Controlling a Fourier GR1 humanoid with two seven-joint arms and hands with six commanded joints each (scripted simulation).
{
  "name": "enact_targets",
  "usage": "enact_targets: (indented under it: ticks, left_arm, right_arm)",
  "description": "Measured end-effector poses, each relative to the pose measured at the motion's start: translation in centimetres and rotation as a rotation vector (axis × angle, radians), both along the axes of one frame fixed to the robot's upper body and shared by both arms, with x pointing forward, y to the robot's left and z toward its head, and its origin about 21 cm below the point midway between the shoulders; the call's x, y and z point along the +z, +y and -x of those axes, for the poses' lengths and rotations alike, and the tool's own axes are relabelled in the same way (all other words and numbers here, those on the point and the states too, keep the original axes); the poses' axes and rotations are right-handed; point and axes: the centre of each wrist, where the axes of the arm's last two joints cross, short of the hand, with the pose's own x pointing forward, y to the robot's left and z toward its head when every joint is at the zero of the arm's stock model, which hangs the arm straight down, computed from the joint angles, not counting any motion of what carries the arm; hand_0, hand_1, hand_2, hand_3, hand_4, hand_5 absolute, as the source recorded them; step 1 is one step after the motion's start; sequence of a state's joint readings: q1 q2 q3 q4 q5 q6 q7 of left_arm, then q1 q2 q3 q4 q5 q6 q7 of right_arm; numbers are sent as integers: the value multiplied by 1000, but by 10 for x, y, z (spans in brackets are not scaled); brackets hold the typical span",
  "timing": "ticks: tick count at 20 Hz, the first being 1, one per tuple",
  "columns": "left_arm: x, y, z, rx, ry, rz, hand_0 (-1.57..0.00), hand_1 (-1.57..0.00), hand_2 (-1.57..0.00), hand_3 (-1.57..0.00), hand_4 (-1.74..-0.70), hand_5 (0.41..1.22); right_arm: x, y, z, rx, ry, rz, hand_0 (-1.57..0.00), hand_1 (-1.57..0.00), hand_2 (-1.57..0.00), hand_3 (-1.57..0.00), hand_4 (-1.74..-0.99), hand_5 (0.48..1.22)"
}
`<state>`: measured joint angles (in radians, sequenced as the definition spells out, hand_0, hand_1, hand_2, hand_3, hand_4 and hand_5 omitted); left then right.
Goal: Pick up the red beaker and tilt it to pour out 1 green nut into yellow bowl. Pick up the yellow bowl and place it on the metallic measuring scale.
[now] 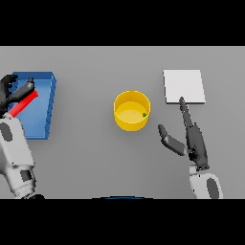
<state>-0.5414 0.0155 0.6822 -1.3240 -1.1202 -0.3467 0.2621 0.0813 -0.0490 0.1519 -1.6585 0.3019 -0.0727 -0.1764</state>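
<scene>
the yellow bowl (131, 111), a green nut (144, 115) inside, sits just left of the right hand (194, 141), whose fingers are spread straight. it looks light, rigid and smooth-walled; grasp the rim's near side. the left hand (12, 91) is curled round the red beaker (23, 104), far to the left over the blue tray (45, 103).

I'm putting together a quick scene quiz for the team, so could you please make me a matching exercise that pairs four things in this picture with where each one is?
Things:
1. red beaker
2. green nut
3. metallic measuring scale
4. blue tray

Places:
A. inside the yellow bowl, by its right wall
B. flat on the table at the far left
C. held in the left hand, over the tray
D. far right, just beyond the fingertips of the open right hand

Pairs: 1-C, 2-A, 3-D, 4-B
</scene>
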Motion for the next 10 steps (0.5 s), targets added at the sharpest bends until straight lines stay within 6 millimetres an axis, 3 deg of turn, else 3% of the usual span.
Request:
enact_targets:
  ticks: [6, 8, 10]
  left_arm:
    - [-2, -1, -7, -15, -39, -4, -82, -67, -69, -65, -773, 655]
    - [-2, -3, -7, -36, -55, -13, -52, -43, -44, -41, -756, 659]
    - [-3, -4, -5, -49, -60, -1, -33, -27, -28, -26, -746, 662]
  right_arm:
    - [6, -5, 0, 6, 25, 67, 1, 1, 1, 1, -1014, 666]
    - [12, -5, -10, 101, 28, 123, 1, 1, 1, 1, -1022, 674]
    - [24, -7, -27, 189, 34, 311, 1, 1, 1, 1, -1071, 678]
